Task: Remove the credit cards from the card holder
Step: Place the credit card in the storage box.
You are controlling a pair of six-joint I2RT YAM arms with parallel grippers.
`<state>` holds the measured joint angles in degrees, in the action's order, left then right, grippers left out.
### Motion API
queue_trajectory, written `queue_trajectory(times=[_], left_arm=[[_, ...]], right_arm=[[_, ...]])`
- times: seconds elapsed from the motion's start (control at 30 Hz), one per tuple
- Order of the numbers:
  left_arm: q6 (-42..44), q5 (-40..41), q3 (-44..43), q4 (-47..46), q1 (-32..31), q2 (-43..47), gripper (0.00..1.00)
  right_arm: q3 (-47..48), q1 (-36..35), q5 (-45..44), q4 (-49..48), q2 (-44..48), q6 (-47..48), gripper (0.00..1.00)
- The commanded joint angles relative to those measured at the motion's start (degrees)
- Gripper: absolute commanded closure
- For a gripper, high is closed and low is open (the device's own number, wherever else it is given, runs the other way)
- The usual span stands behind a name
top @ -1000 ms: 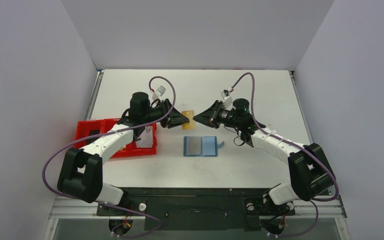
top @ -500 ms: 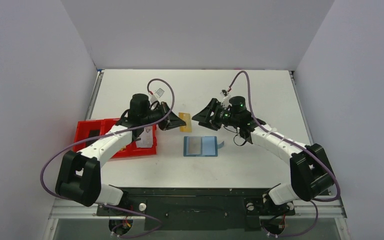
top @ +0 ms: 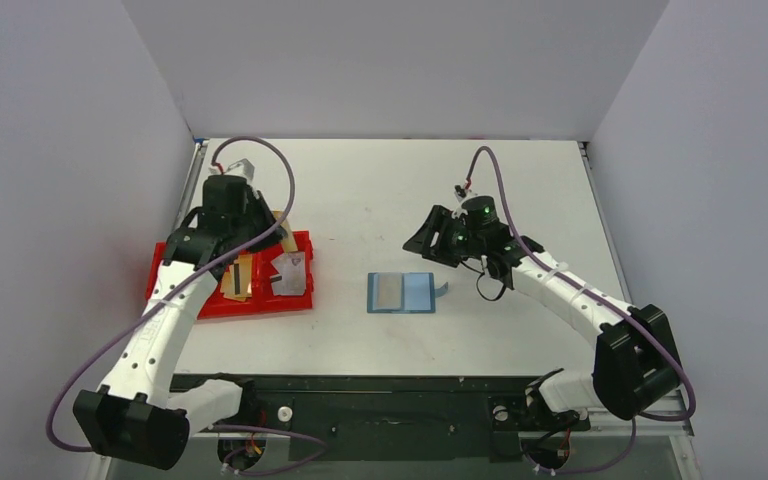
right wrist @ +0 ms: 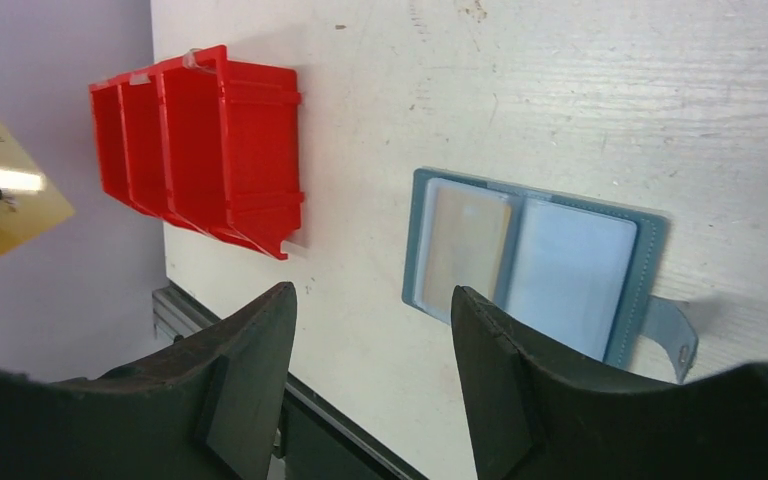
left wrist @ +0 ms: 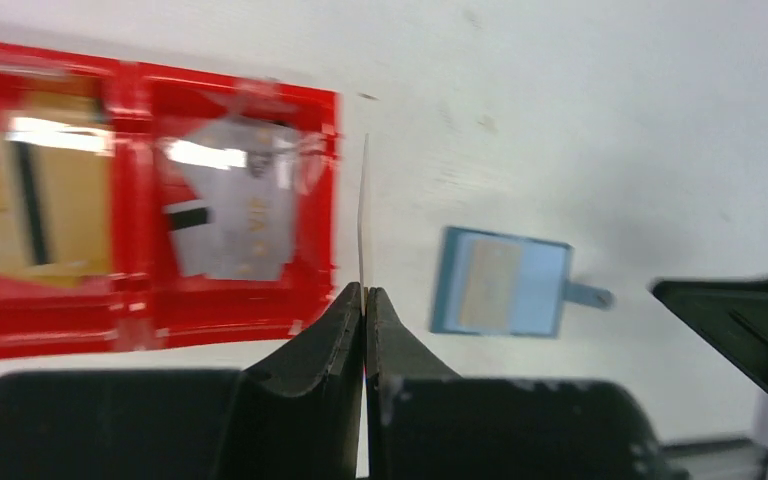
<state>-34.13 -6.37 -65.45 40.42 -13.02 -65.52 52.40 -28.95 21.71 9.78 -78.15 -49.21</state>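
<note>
The left gripper (left wrist: pixel 364 300) is pinched tight on a tan card (left wrist: pixel 364 220), held on edge above the right end of the red tray (top: pixel 250 306). In the tray, a second tan card (left wrist: pixel 45 210) lies in the middle compartment and a grey card (left wrist: pixel 235 225) in the right one. The blue holder (top: pixel 418 292) lies open on the table, well right of the tray, with a pocketed card (right wrist: pixel 470 245) in its left half. The right gripper (right wrist: pixel 370 295) hangs near it, fingers spread, gripping nothing.
</note>
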Motion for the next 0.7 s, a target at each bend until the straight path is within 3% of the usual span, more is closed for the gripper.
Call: queue_trajectory(times=[0.0,0.1,0.33,0.53,0.67], left_arm=[[8.5,24.6,-4.5,14.6,1.7,1.1,1.00],[9.3,32.3,-4.5,16.7,2.4,-0.2,1.00],[10.9,41.1,-1.4,15.2,5.0,-3.4,1.00],[10.1,39.4,1.0,10.2,6.1,-8.6,1.00],[11.3,32.7,4.8,2.1,7.7,-9.1,1.00]], right_arm=[[-0.1,-0.1,-2.7,1.6,2.3,3.4,0.45],[-0.3,-0.2,-2.6,1.7,2.4,4.2,0.45],[-1.9,-0.2,-1.7,1.5,3.1,5.4,0.45],[-3.0,-0.3,-0.7,0.7,4.4,5.8,0.45],[-3.7,-0.3,0.0,1.2,5.7,6.3,0.45]])
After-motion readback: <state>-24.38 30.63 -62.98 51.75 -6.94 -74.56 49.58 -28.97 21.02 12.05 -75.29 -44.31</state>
